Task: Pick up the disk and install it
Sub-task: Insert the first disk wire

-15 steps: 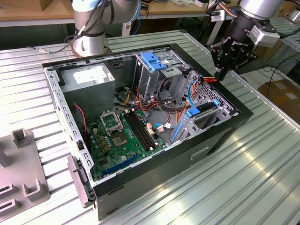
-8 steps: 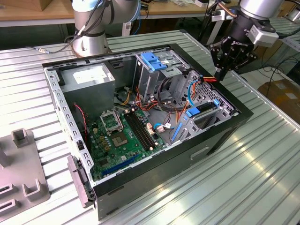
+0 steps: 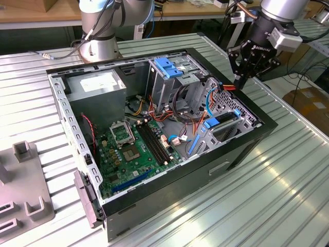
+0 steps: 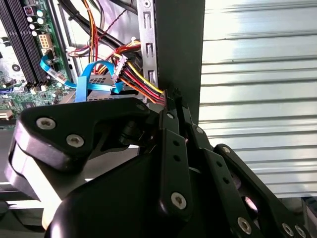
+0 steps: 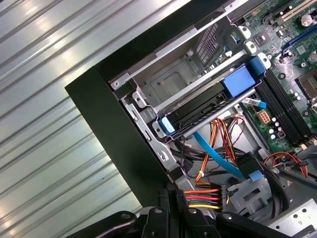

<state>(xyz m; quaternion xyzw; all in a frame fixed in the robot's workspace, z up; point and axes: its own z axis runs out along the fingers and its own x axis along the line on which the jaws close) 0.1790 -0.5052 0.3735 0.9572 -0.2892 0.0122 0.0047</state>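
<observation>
The gripper hangs just above the computer case, over the rim at its drive-bay end. I read its fingers as closed with power wires between them. In both wrist views the two black tips sit close beside the case's black wall, gripping a bundle of red, yellow and black power wires.

The disk is not in my grip. It lies inside the case, in the bay nearest that wall: a dark slab held between bright blue carrier rails, its blue tab turned toward the motherboard. In the exterior view the same blue carrier sits low in the case, below the fixed blue bracket on top of the metal cage.

By my judgement the pick-up and the placing are done, since the drive sits level in its bay and my tool holds only wires. What I cannot confirm from here is whether the carrier is latched fully home. A blue data cable runs just beside the bay, but I cannot tell whether it is plugged into the drive.
</observation>
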